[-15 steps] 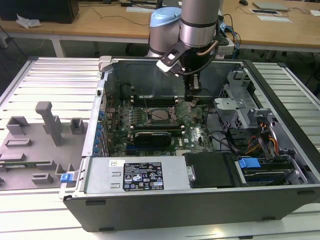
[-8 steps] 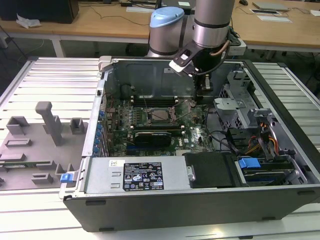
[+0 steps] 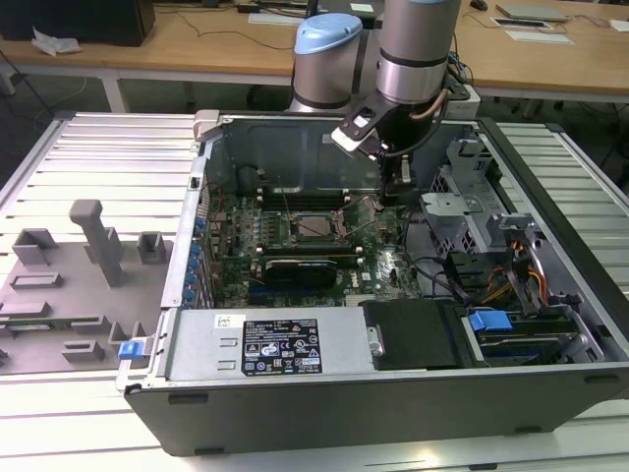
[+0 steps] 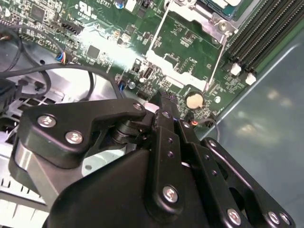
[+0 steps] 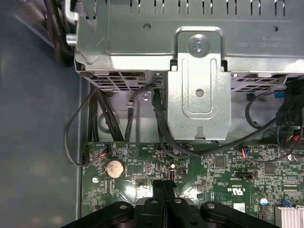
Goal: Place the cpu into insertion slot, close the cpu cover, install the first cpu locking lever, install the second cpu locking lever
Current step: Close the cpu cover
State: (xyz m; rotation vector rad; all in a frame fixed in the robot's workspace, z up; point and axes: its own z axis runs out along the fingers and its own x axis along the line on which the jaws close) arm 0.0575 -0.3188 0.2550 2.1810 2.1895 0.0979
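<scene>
**Spotter:** Exterior view, where are you?

**Me:** My gripper (image 3: 401,192) hangs inside the case (image 3: 344,413), to the exterior view's right of the insertion slot (image 3: 316,228). Near it, not touching.

**Spotter:** Second wrist view?

**Me:** Clenched shut, with nothing between the tips that I can see. The cpu cover (image 4: 176,75) lies flipped open between me and the slot. Beyond it, the cpu (image 4: 223,4) looks seated, I judge.

**Spotter:** First wrist view?

**Me:** Tips closed over the motherboard (image 5: 213,180) edge, with the coin cell (image 5: 114,168) just beside and the drive cage (image 5: 199,85) beyond.
</scene>
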